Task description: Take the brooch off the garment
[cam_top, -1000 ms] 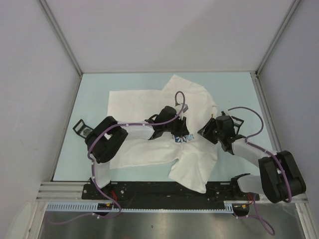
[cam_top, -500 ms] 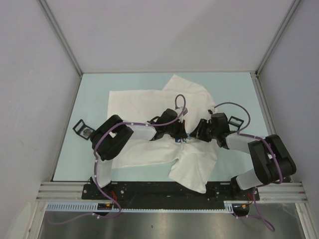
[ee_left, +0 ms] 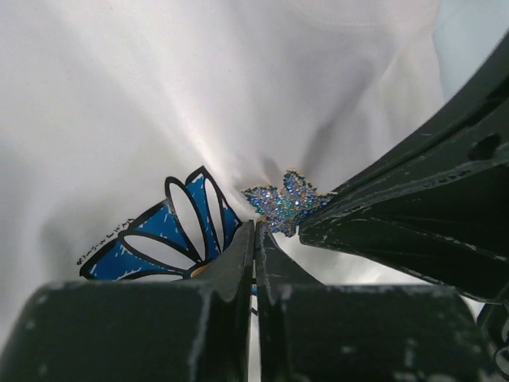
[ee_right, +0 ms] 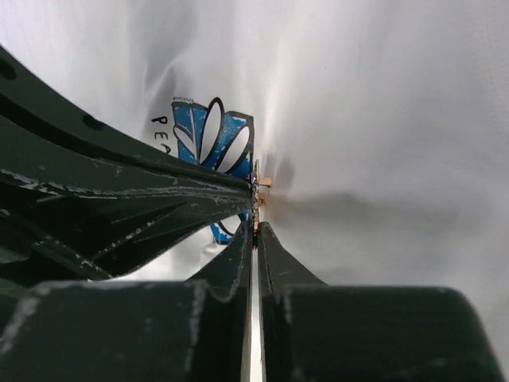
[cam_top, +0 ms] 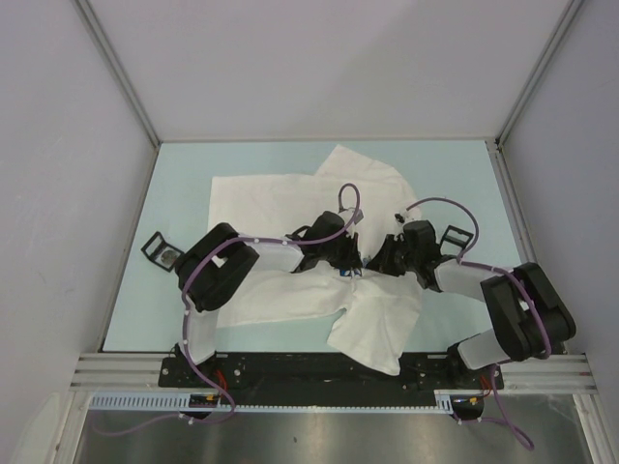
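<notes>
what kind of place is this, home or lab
Probably a lab test cell: plain grey walls in aluminium framing, a pale blue table, and the left arm and right arm bolted at its near edge.

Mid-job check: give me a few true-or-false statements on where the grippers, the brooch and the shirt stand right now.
1. The left gripper and the right gripper are both shut. True.
2. The brooch is off the garment, held up in the left gripper. False: it sits on the garment, at the right gripper's tip.
3. The brooch is right beside the flower print. True.
4. The right gripper is far from the left gripper. False: the two meet almost tip to tip at the brooch, on the garment's chest.
</notes>
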`<state>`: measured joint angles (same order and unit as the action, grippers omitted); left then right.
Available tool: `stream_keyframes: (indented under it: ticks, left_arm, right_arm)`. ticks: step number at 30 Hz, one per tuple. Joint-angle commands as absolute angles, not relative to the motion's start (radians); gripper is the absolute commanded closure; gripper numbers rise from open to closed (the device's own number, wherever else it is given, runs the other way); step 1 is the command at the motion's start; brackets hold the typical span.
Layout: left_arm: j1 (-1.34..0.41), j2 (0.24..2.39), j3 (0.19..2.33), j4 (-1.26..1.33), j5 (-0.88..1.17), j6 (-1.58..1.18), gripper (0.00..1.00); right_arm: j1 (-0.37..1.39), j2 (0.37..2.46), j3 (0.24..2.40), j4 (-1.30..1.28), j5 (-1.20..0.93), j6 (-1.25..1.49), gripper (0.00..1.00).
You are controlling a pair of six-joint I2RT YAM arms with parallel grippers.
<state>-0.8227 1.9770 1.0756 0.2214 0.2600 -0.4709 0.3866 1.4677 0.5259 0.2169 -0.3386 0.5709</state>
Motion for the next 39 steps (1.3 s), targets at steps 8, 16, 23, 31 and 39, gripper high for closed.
stream_keyframes:
  ticks: [8,16,23,31,39]
  left_arm:
    - [-0.776,1.873,1.016,0.288,0.254,-0.528,0.56]
    - [-0.738,1.816,0.974,0.314,0.359,-0.563,0.44]
    - [-0.696,1.833,0.939,0.388,0.454,-0.641,0.42]
    - [-0.647,1.813,0.858,0.491,0.448,-0.698,0.37]
    - [-0.652,1.850,0.867,0.557,0.532,-0.701,0.37]
  right_arm:
    - [0.546,1.283,0.560,0.022,0.147,0.540,1.00]
    - [0.662,1.319,0.620,-0.078,0.288,0.500,1.00]
    - [0.776,1.459,0.744,-0.150,0.422,0.460,0.91]
    - [0.899,1.601,0.841,-0.126,0.518,0.385,0.74]
    - [0.908,1.566,0.868,-0.135,0.486,0.379,0.62]
